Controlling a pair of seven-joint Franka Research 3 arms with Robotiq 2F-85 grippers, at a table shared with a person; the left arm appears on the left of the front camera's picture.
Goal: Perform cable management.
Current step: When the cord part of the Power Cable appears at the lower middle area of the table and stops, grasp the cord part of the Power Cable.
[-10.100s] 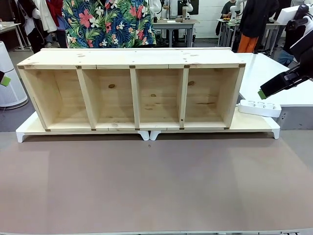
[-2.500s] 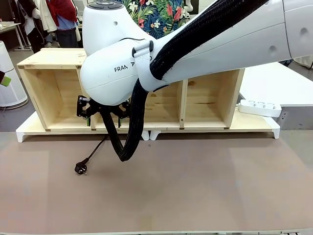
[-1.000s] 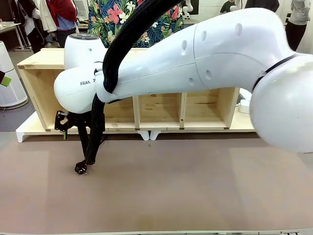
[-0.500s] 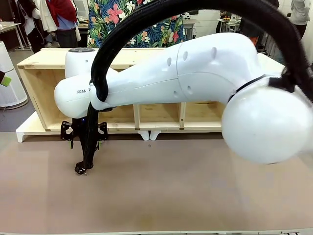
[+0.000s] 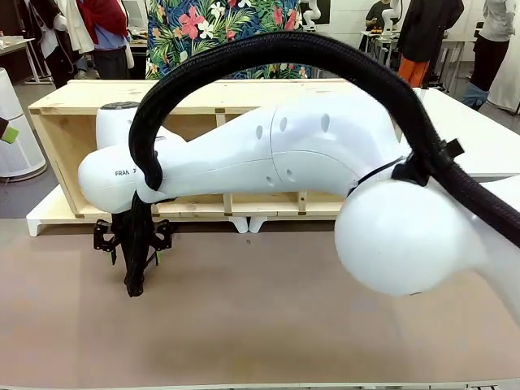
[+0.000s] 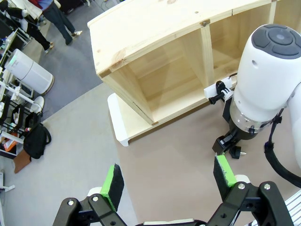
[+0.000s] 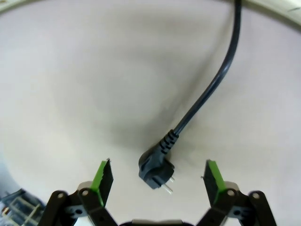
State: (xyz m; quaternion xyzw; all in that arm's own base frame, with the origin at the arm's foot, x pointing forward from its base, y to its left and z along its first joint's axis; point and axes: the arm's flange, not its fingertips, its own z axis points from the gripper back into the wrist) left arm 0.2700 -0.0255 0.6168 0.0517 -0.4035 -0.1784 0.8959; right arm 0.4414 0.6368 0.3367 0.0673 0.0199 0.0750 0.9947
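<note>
R gripper (image 7: 158, 181) wide open, jaws either side of cable plug (image 7: 153, 170) w/o gripping it; L gripper (image 6: 169, 181) also spread, empty.

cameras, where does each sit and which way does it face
Front: fixed on robot's side, faces the shelf; right arm crosses it.
Left wrist: high, looks down at shelf end, right arm, plug; open left pincer below.
Right wrist: low, straight down on plug; open right pincer straddles it.
Shared: both wrist views show the plug.
</note>
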